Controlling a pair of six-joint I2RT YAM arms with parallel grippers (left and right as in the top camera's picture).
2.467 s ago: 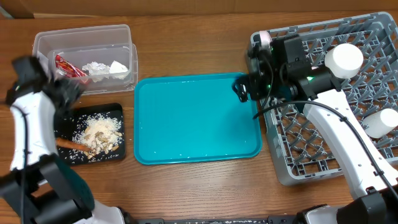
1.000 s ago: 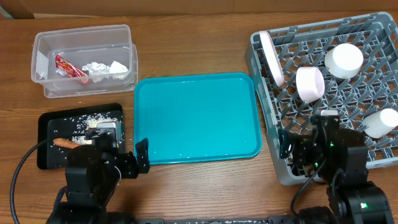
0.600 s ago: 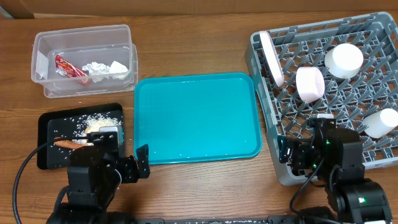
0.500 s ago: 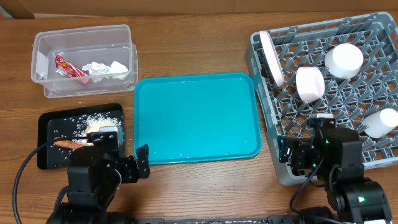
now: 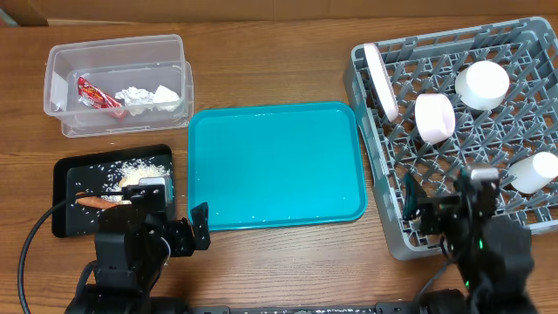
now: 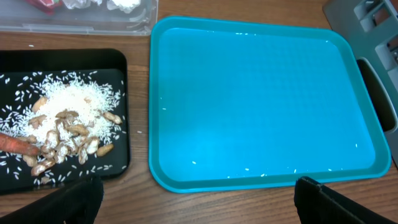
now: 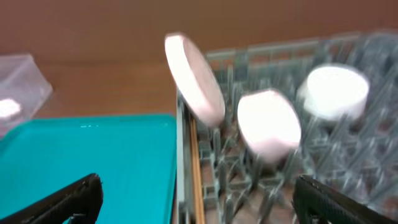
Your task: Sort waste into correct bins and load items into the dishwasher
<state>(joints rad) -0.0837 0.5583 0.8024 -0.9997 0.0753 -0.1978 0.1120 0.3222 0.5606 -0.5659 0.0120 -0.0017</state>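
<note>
The clear tub (image 5: 113,48) holds the red wrapper (image 5: 91,91) and white tissue (image 5: 139,94). The black tray (image 5: 63,170) holds rice scraps (image 5: 139,174) and the carrot (image 5: 91,201); both also show in the left wrist view (image 6: 68,102) (image 6: 15,143). The grey rack (image 5: 366,52) holds a plate (image 5: 381,80) on edge, a bowl (image 5: 433,116) and two cups (image 5: 481,83) (image 5: 534,172). Chopsticks (image 7: 194,168) lie along the rack's left wall. My left gripper (image 6: 199,211) is open and empty at the table's front, near the teal tray. My right gripper (image 7: 199,208) is open and empty at the rack's front left corner.
The teal serving tray (image 5: 275,166) lies in the middle with a few rice grains on it. It also shows in the left wrist view (image 6: 261,99). Both arms are raised at the table's front edge. The right wrist view is blurred.
Both arms have drawn back from the tub and the rack to the table's front edge. In the last half second the right arm shifted a little to the right; the left arm stayed still.
</note>
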